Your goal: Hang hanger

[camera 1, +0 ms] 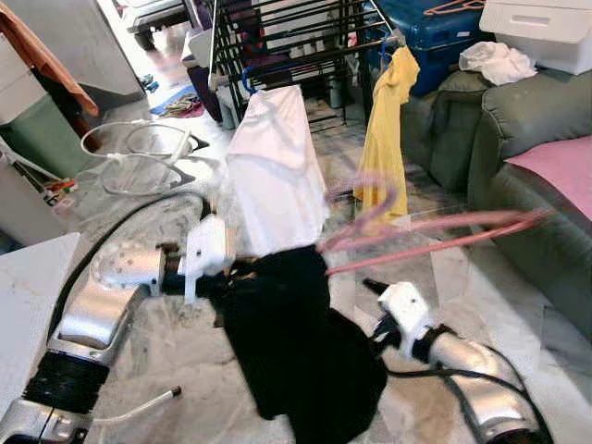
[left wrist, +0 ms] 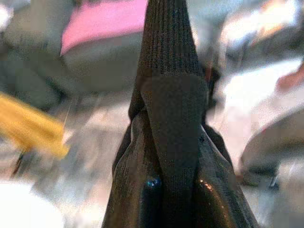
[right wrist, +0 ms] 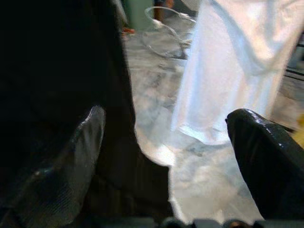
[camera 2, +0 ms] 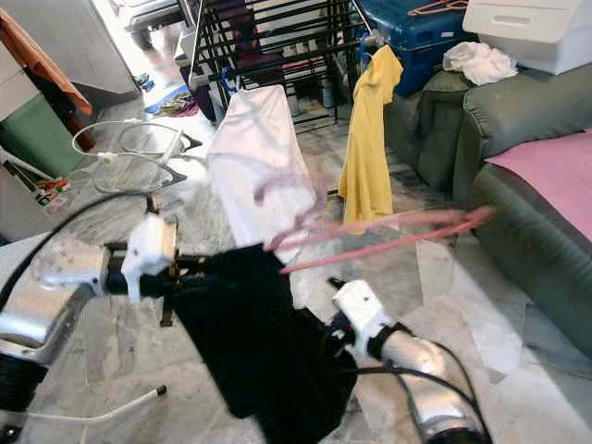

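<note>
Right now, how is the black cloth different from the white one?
The black garment is pinched in the left gripper, held up in front of the robot; the white garment hangs by a blue hook on the drying rack. The black one droops bunched; the white one hangs flat. Both hang above the floor.

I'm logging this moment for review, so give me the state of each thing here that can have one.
Left gripper: shut on the black garment.
Right gripper: open, beside the black garment.
Black garment: held up, hanging off the floor.
Pink plastic hanger: in mid-air, blurred.
White garment: hung on the black metal drying rack.
Yellow garment: hung on the rack.
</note>
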### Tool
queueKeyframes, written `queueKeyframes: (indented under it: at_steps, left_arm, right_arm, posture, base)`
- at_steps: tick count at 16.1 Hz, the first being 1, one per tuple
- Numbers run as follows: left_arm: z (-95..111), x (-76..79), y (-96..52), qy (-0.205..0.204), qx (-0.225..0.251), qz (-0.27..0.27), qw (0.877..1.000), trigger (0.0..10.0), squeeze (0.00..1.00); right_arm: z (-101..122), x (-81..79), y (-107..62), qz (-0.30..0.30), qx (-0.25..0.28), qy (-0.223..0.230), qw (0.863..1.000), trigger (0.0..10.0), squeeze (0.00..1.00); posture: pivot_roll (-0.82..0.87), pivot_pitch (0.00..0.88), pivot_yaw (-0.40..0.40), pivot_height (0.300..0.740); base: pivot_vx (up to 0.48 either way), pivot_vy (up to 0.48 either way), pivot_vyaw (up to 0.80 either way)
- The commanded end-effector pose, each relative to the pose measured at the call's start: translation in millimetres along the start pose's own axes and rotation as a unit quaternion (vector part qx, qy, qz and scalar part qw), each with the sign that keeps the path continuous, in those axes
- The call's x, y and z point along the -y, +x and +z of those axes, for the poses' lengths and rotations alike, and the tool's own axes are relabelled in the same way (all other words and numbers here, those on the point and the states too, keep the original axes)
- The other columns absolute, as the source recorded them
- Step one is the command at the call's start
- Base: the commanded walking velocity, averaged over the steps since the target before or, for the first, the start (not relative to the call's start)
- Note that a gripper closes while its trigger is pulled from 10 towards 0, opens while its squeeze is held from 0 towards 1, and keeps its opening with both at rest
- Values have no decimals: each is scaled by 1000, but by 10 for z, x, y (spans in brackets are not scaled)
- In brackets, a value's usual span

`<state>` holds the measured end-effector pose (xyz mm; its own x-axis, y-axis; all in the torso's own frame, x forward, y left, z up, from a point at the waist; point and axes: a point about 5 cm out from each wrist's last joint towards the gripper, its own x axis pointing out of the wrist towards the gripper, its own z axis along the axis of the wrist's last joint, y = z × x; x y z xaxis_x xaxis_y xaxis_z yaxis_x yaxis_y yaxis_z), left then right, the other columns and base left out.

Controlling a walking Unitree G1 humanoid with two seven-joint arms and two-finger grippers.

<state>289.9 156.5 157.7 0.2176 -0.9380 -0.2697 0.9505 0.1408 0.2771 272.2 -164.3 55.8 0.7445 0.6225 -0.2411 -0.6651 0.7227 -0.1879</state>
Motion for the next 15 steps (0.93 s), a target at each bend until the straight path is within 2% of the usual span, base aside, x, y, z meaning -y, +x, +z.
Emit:
queueKeyframes:
  at_steps: [1, 2, 4, 6, 9, 12, 14, 15]
  left_arm:
    - [-158, -44, -105, 24, -48, 26, 998, 0, 0]
    - [-204, -50, -116, 26, -56, 31, 998, 0, 0]
    - [-281, -61, -138, 48, -82, 27, 995, 0, 0]
    - [-226, -82, -106, 78, -71, 12, 994, 0, 0]
    - [-163, -114, -21, 102, -47, -17, 993, 0, 0]
    - [140, -214, 79, 85, 36, -12, 996, 0, 0]
    - [231, -258, 115, 94, 58, -4, 994, 0, 0]
    - [287, -277, 137, 113, 63, -2, 992, 0, 0]
  right_arm:
    - [65, 97, -4, -12, 9, -14, 1000, 10000, 35]
    - [72, 132, -20, -14, 8, -17, 1000, 10000, 0]
    - [67, 216, -60, -7, -2, -20, 1000, 10000, 0]
    - [62, 264, -77, 13, -11, -26, 1000, 10000, 0]
    - [104, 328, -44, 14, -9, -36, 999, 10000, 0]
    - [131, 252, 36, 34, 3, -42, 999, 10000, 0]
    - [133, 202, 72, 42, 10, -40, 998, 10000, 0]
    - [127, 168, 87, 46, 12, -39, 998, 10000, 0]
  posture:
    - [-161, 0, 200, 740]
    - [-162, 0, 201, 740]
    - [-163, 0, 205, 740]
    - [-156, 0, 207, 740]
    - [-144, 0, 202, 740]
    - [-140, 0, 207, 740]
    - [-138, 0, 209, 740]
    - [-136, 0, 210, 740]
  base:
    - [0, 0, 0]
    - [0, 0, 0]
    - [0, 0, 0]
    - [0, 0, 0]
    - [0, 0, 0]
    - [0, 0, 0]
    - [0, 0, 0]
    - [0, 0, 0]
